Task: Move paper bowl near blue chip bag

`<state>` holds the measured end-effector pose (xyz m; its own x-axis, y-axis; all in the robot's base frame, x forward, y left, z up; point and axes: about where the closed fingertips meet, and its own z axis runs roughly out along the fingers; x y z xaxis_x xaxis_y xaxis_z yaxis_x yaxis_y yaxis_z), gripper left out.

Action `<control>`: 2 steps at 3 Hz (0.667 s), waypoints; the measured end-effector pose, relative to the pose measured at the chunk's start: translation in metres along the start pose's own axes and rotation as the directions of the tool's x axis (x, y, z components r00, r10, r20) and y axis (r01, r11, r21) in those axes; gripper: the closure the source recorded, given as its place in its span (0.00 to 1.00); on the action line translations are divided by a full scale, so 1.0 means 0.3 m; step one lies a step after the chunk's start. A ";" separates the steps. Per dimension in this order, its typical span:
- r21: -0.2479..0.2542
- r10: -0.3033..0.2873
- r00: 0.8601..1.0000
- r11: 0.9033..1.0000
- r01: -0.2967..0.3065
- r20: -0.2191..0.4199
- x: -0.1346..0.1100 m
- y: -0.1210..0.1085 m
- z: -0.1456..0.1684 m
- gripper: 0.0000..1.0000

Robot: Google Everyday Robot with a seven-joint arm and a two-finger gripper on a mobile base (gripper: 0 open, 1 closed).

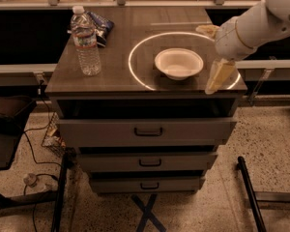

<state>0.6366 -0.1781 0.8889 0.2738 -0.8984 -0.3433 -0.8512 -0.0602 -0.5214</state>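
One paper bowl [179, 63] sits upright right of centre on the tabletop [150, 21]. The gripper [209, 58] hovers just beside the bowl's right rim, spread wide and holding nothing. The blue chip bag [101, 25] lies well apart at the far left corner, so the bowl must likely travel left and back. A clear water bottle [86, 42] stands just in front of the bag and crowds that approach.
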 end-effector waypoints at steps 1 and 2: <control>0.003 -0.053 0.998 0.999 0.053 -0.016 -0.008 -0.048 0.027 0.00; 0.012 -0.103 0.994 0.995 0.103 -0.026 -0.009 -0.095 0.063 0.00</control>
<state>0.6686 -0.1656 0.8899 0.3482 -0.8985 -0.2672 -0.8128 -0.1473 -0.5636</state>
